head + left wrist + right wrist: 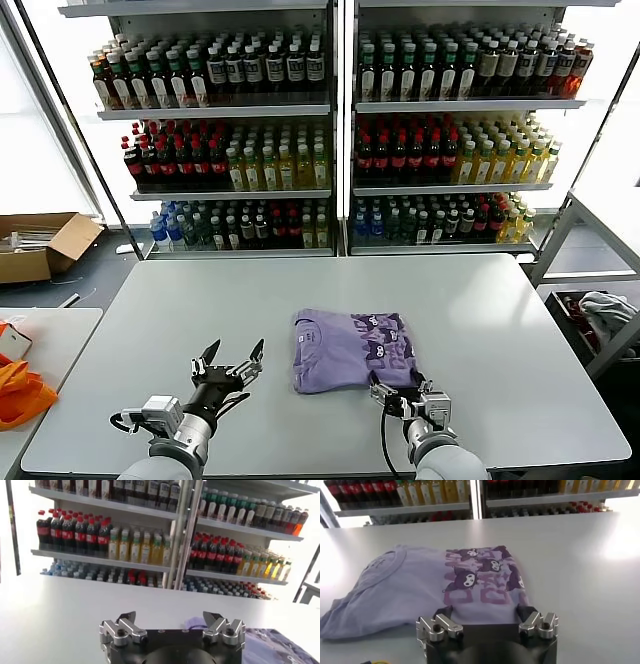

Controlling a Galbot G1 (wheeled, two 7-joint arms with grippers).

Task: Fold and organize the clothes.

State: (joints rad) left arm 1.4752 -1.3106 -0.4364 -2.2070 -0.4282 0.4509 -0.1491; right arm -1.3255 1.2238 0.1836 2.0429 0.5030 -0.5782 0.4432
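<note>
A folded lavender T-shirt (pixel 352 348) lies on the grey table (pixel 500 320), a little right of centre, with its dark purple print (pixel 480 575) facing up. My right gripper (pixel 400 388) stands open at the shirt's near edge. In the right wrist view the right gripper (pixel 484 612) has its fingertips (pixel 524 612) spread across that edge of the shirt (pixel 410 590), holding nothing. My left gripper (pixel 233 353) hovers open over bare table to the left of the shirt. In the left wrist view the left gripper (pixel 169 617) is empty, with the shirt (pixel 280 645) off to one side.
Shelves of bottled drinks (pixel 330 130) stand behind the table. On the left are a cardboard box (pixel 40 245) on the floor and a side table (pixel 50 335) with an orange cloth (pixel 20 392). A grey-white cloth bundle (pixel 605 308) lies in a bin at right.
</note>
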